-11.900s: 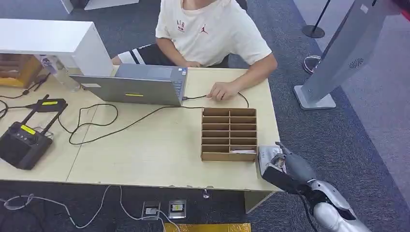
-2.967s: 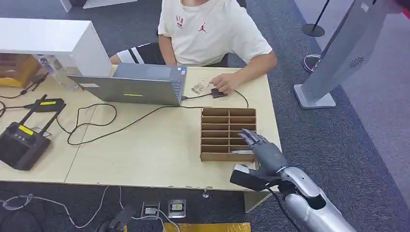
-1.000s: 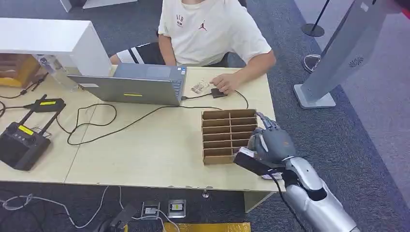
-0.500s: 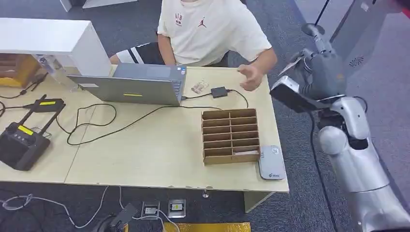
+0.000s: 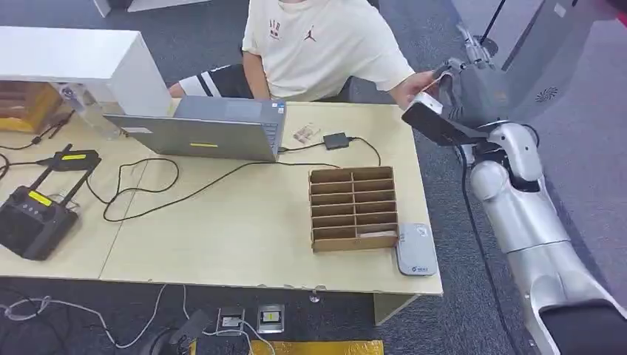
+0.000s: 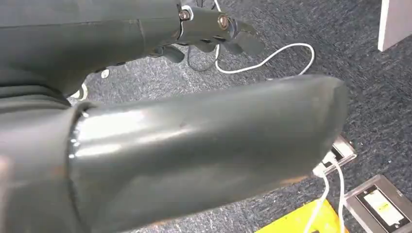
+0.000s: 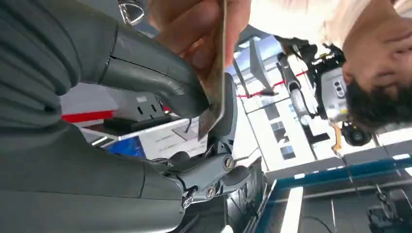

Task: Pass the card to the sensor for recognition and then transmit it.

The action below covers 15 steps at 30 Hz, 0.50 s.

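Partly hidden edge-on, the card (image 7: 217,73) is pinched by the right hand (image 5: 473,92) and the person's hand (image 7: 201,26) beyond the desk (image 5: 244,222); the left hand (image 6: 214,29) hangs with loosely curled fingers, nothing held.

head view: high, looking forward and down over the table (image 5: 222,229)
left wrist view: close behind the left hand (image 6: 214,29), facing carpet
right wrist view: turned, close behind the right hand (image 7: 145,87)
shared: head and right wrist views both show the right hand and the person's hand (image 5: 414,83)
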Motion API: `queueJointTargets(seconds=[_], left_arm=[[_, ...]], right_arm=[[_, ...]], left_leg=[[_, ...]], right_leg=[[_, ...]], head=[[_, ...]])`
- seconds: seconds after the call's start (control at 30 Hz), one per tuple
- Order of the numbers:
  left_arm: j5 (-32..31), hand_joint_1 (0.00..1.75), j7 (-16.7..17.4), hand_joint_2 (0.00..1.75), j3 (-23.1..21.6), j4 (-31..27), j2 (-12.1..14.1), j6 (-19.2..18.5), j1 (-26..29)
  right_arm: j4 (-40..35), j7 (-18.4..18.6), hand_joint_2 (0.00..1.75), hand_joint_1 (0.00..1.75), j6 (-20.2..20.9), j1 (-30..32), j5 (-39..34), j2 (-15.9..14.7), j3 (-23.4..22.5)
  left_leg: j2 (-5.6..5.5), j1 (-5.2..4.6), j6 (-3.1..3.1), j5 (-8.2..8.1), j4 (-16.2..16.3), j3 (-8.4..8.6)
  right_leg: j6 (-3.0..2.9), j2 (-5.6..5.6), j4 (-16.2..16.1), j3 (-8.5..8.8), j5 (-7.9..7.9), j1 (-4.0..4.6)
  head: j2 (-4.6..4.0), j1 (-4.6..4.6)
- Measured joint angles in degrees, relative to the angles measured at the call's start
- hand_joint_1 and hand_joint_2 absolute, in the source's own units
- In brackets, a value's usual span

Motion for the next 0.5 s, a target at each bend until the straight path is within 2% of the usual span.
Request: queueJointTargets(seconds=[0.2,0.23,0.27,0.5], left_arm=[[-0.26,0.00,0.44,0.00,0.90,0.00,-0.02,-0.02,-0.01],[-0.26,0.00,0.48,0.00,0.92,0.00,0.00,-0.09,-0.01],[-0.26,0.00,0.52,0.00,0.94,0.00,0.00,-0.11,-0.01],[-0.42,0.00,0.55,0.00,1.46,0.00,0.13,-0.26,-0.03]], right_arm=[[8.22,-0.15,1.75,1.75,-1.00,-1.32,0.02,1.94,1.62],[9.05,-0.15,1.75,1.31,-1.13,-1.34,0.04,2.12,1.75],[10.01,-0.15,1.75,0.02,-1.29,-1.39,0.15,2.32,1.92],[14.26,-0.52,1.75,0.00,-3.79,-1.68,-0.39,2.75,3.17]], left_leg=[[0.00,0.00,0.00,0.00,0.00,0.00],[0.00,-0.01,0.00,0.00,0.00,0.00],[0.00,0.00,0.00,0.00,0.00,0.01],[0.02,0.00,0.00,0.00,0.01,0.02]], right_leg=[[0.00,-0.02,-0.02,0.00,-0.01,0.00],[0.00,-0.02,-0.03,0.00,-0.01,0.00],[0.00,0.00,-0.03,0.00,-0.01,0.00],[0.00,0.01,-0.02,0.00,0.00,0.00]], head=[[0.00,0.00],[0.00,-0.02],[0.00,0.00],[0.00,0.00]])
